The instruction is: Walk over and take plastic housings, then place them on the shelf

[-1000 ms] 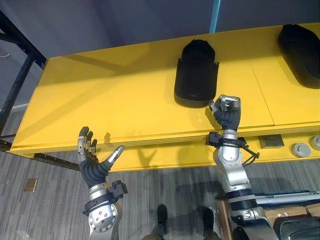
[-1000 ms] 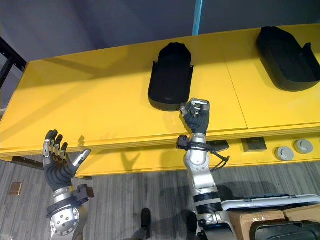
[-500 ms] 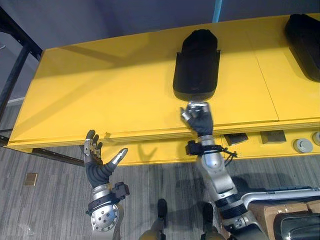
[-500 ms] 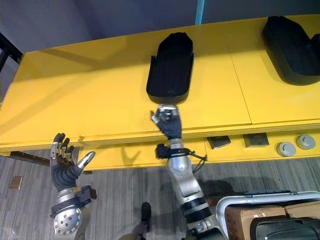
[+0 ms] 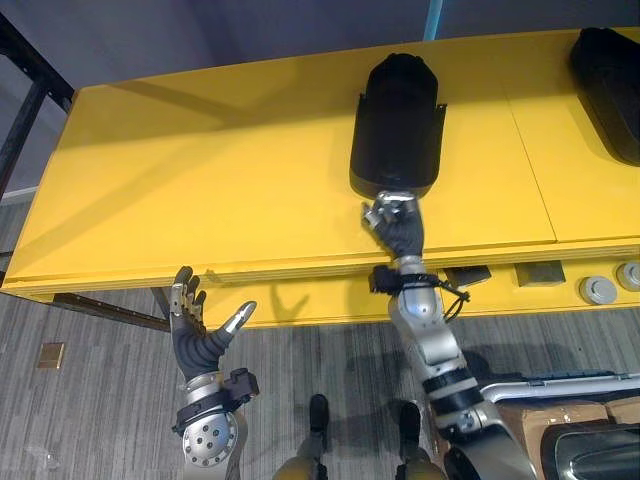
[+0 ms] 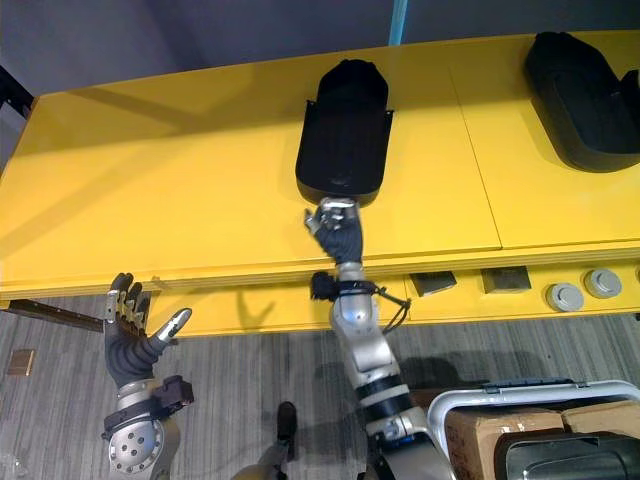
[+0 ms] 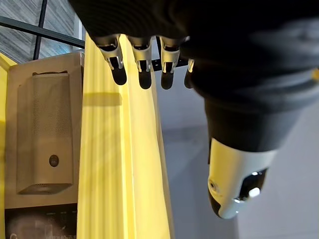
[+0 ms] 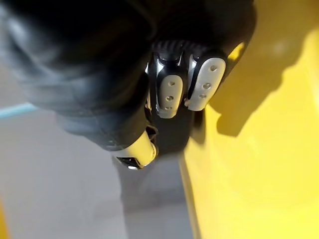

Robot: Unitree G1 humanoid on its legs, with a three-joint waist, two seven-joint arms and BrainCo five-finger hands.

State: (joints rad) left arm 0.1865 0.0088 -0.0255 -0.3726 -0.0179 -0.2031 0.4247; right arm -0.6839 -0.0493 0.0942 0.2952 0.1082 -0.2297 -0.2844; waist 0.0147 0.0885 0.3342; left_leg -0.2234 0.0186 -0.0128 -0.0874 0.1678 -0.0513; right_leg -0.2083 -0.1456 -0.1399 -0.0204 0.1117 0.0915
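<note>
Where shelf [image 5: 200, 170] spans, housing [image 5: 395, 130] lies.

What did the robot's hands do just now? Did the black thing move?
The right hand, fingers curled, slid to the robot's left, from the near right corner of the black plastic housing to the middle of its near end, gripping nothing. The housing looks unmoved on the yellow shelf; the open left hand stayed raised.

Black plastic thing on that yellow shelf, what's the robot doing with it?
The robot's right hand, fingers curled, sits against the near end of a black plastic housing lying on the yellow shelf, seemingly nudging rather than gripping it. Its left hand is open, off the shelf. A second housing lies farther right.
</note>
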